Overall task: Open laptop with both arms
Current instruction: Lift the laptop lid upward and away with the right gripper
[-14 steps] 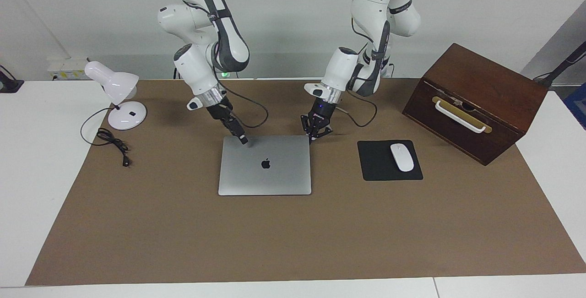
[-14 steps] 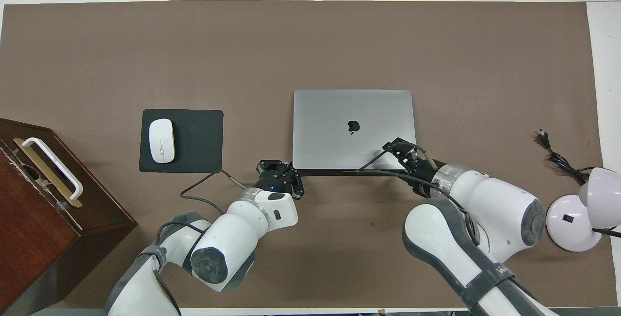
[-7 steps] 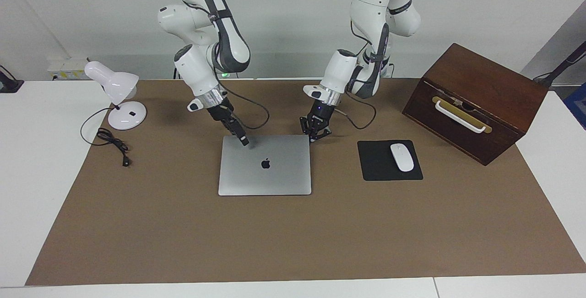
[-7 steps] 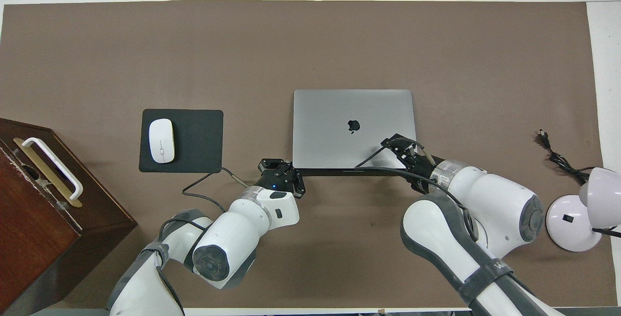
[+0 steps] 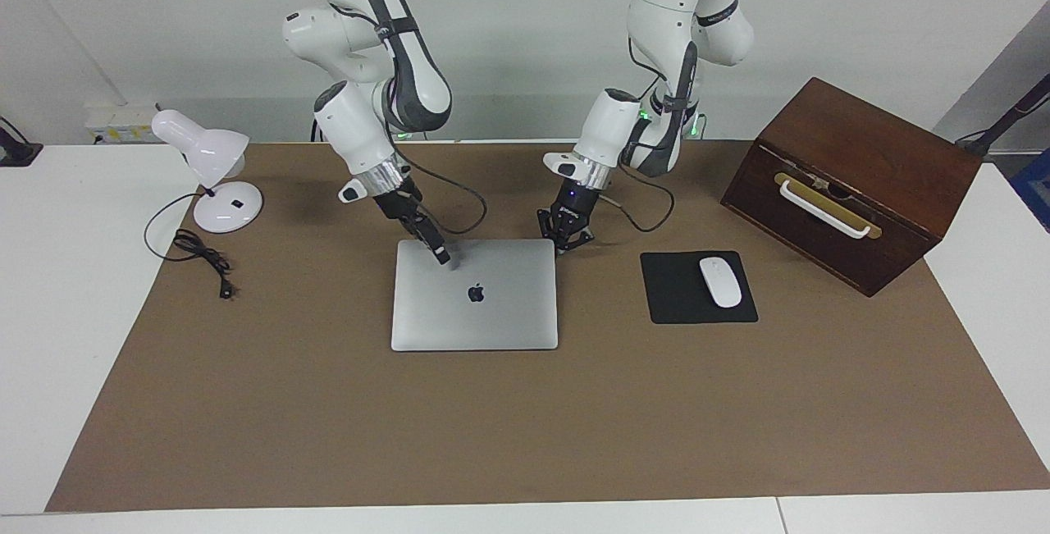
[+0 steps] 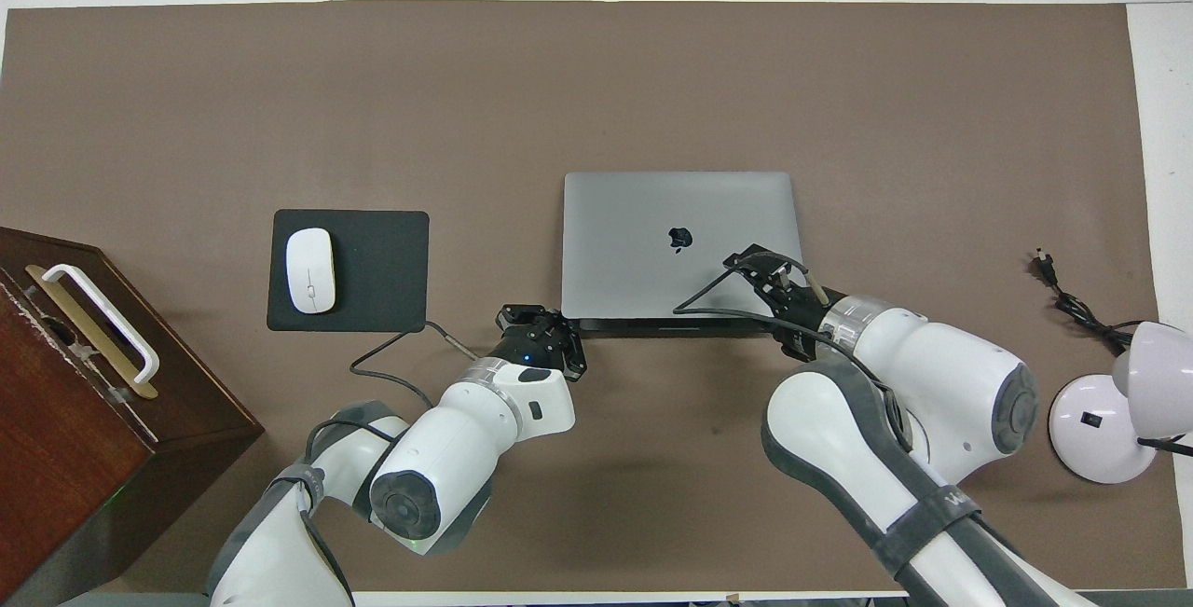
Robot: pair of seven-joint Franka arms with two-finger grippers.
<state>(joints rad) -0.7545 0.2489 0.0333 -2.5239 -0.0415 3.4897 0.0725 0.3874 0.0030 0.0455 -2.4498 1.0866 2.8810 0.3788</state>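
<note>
Silver-grey laptop (image 5: 474,294) lies shut: right pincer (image 5: 444,256), fingers spread, presses its lid's robot-side corner; left pincer (image 5: 564,245), shut and empty, sits beside the other corner.

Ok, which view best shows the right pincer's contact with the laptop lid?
The facing view: the right pincer tip meets the laptop lid from the side. In the overhead view its own wrist and cable partly cover the right pincer, so touching cannot be judged.

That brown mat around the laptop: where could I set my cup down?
Bare mat spans everything farther from the robots than the laptop. A smaller patch separates laptop and lamp cord. Crowded: the laptop's robot-side edge, where the left gripper and right gripper work.
</note>
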